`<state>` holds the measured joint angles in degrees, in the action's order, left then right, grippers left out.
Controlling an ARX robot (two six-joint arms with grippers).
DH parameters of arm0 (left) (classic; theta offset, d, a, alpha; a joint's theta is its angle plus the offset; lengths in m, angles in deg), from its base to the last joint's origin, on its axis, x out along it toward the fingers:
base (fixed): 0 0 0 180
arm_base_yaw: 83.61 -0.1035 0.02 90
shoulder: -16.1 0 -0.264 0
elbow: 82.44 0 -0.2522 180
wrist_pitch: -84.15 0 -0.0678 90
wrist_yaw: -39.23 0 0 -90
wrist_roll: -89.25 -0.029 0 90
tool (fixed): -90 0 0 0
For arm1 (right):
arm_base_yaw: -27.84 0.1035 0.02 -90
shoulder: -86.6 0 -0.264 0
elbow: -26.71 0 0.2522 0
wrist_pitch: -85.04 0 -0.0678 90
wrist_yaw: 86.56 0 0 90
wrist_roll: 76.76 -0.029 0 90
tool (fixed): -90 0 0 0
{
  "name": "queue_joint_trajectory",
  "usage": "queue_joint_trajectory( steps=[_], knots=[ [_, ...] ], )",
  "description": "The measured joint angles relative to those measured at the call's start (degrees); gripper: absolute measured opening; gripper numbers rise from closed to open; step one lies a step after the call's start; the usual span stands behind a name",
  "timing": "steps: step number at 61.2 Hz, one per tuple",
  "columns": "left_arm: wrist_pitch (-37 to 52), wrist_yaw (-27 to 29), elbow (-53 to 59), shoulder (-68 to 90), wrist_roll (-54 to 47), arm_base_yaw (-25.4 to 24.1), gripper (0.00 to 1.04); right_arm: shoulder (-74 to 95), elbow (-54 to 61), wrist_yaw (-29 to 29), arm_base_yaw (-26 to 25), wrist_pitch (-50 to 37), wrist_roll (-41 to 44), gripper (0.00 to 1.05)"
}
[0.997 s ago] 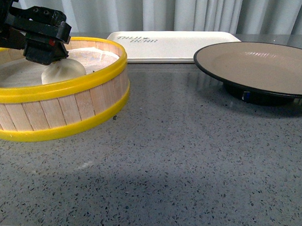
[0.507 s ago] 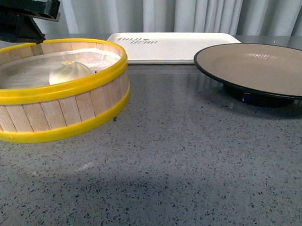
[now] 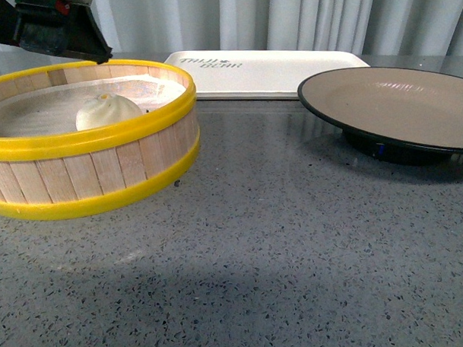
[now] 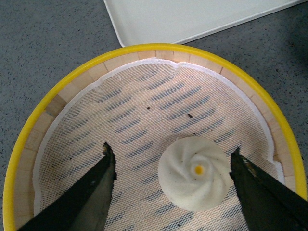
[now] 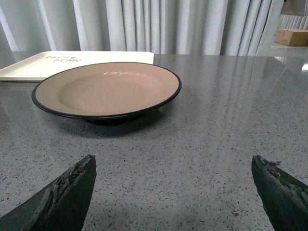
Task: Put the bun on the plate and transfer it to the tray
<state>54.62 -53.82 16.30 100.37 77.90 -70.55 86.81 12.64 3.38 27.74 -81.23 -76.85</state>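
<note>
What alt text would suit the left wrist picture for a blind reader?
A white bun lies on cloth inside a yellow-rimmed steamer basket, between the open left gripper's black fingers, untouched. A cream tray corner shows beyond.

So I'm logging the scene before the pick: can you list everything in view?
bun: one, white with a yellow dot, in the steamer
steamer: one, wood with yellow rims, left on the counter
liner: one, white mesh, inside the steamer under the bun
plate: one, brown-grey with a black rim, right on the counter, empty
tray: one, cream-white, behind the steamer and plate
counter: one, speckled grey
curtain: one, pale grey, behind the counter
box: one, brown, far background
left gripper: one, black, open, above the steamer over the bun
right gripper: one, black, open, over the counter facing the plate
</note>
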Motion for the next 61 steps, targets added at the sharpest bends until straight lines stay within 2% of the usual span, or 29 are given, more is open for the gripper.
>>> queue_joint_trajectory(
  steps=[11,15,53,59,61],
  knots=[
    [0.07,1.22,0.22,0.07,-0.94,2.27,1.0,0.0,0.0,0.02,0.0,0.0,0.0,0.96],
    [0.07,1.62,0.24,0.46,-1.03,2.91,0.98,0.0,0.0,0.0,0.0,0.0,0.0,0.96],
    [1.46,4.85,0.33,5.7,-2.58,3.87,0.98,0.0,0.0,0.0,0.0,0.0,0.0,0.96],
    [1.57,4.9,0.46,5.84,-2.97,3.91,0.85,0.0,0.0,0.0,0.0,0.0,0.0,0.96],
    [1.57,4.85,0.52,5.99,-2.99,3.96,0.76,0.0,0.0,0.0,0.0,0.0,0.0,0.96]
  ],
)
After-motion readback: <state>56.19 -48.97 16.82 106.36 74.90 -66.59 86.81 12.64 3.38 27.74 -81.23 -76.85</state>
